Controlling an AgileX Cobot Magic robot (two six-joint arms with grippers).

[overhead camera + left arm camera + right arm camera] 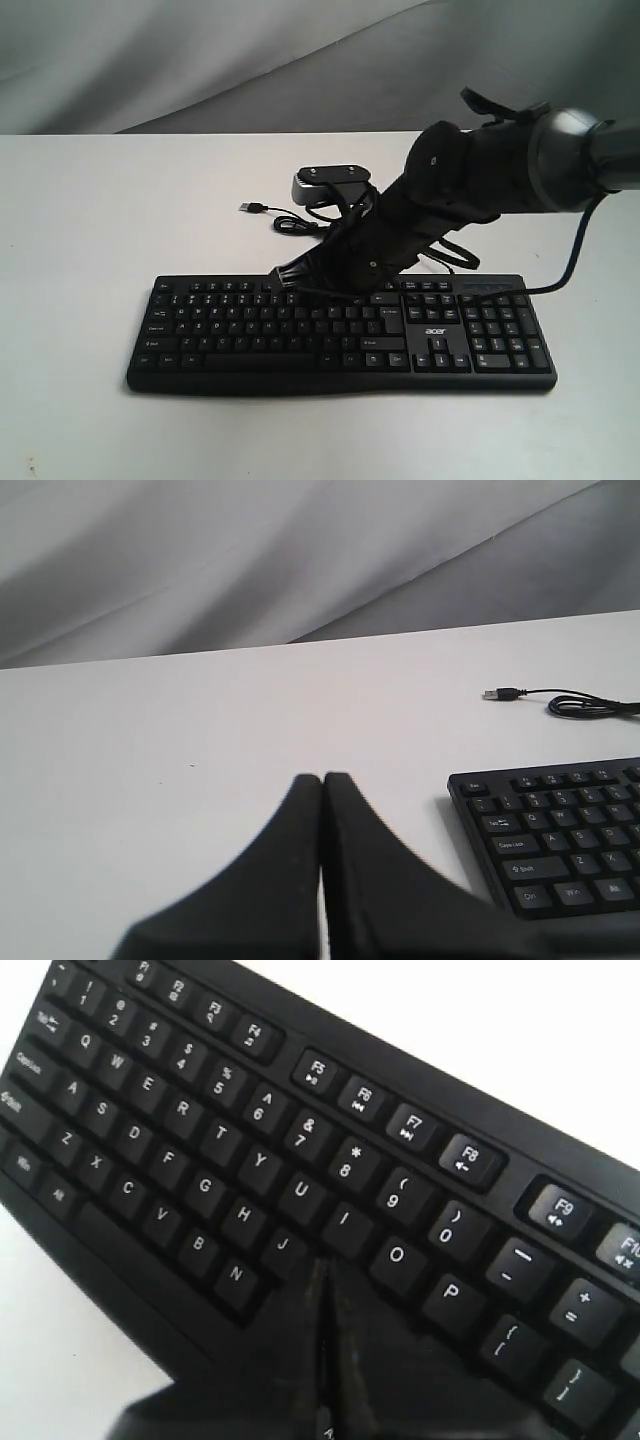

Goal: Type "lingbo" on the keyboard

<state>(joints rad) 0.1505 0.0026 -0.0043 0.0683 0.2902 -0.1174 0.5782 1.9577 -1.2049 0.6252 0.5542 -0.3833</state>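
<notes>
The black keyboard [340, 340] lies flat on the white table [80, 250], its acer logo toward the number pad. My right gripper [284, 277] reaches over it from the right with its fingers pressed together and nothing between them. In the right wrist view the shut tips [322, 1262] sit over the keyboard [200, 1140] between the J, I and O keys, hiding the K key; whether they touch a key I cannot tell. My left gripper [322, 777] is shut and empty above bare table, left of the keyboard [560, 840]. It does not show in the exterior view.
The keyboard's thin black cable coils behind it and ends in a loose USB plug [254, 208], with the USB plug [494, 693] also in the left wrist view. Grey cloth hangs at the back.
</notes>
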